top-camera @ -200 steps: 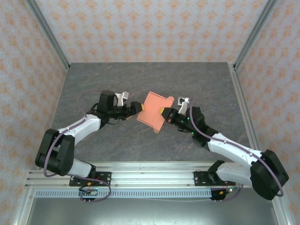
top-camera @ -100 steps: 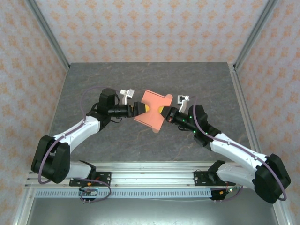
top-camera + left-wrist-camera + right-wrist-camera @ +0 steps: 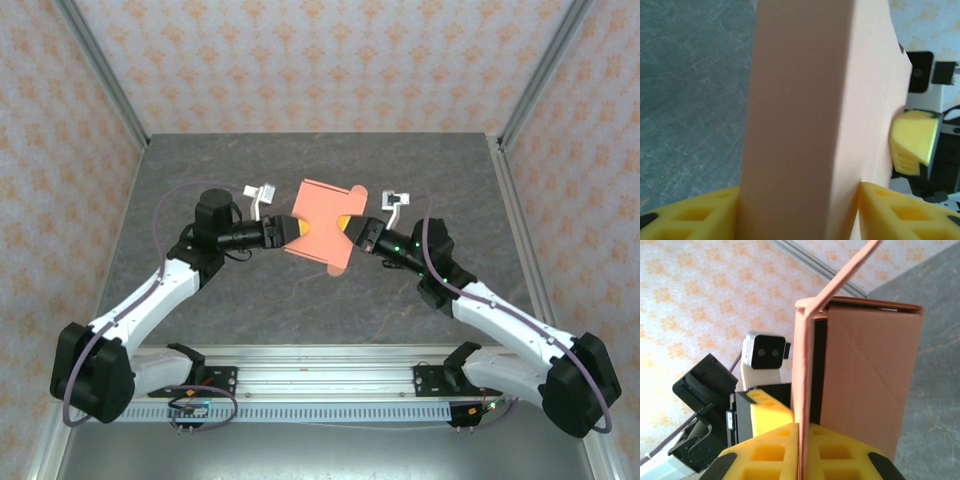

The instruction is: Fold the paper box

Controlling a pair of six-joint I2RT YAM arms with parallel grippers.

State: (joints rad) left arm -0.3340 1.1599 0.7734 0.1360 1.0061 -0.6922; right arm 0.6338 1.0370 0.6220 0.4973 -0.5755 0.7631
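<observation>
The paper box (image 3: 322, 232) hangs in the air over the middle of the table (image 3: 250, 300), caught between the left arm (image 3: 180, 275) and the right arm (image 3: 480, 300). It is half formed: a hollow sleeve with a loose flap (image 3: 325, 198) standing open on its far side.

The left jaws are clenched across the sleeve's full width, both yellow pads against its sides. The right jaws are pinched on a single thin wall of it.

The risks, as I judge them:
- The left squeeze goes across a hollow body of thin card, so a little more pressure could buckle the sleeve flat or put a crease where none belongs
- The right pinch holds one sheet only; if the arms drift apart or twist against each other, that wall could tear or slide out
- If either grip lets go early, the box could swing or drop to the table
</observation>
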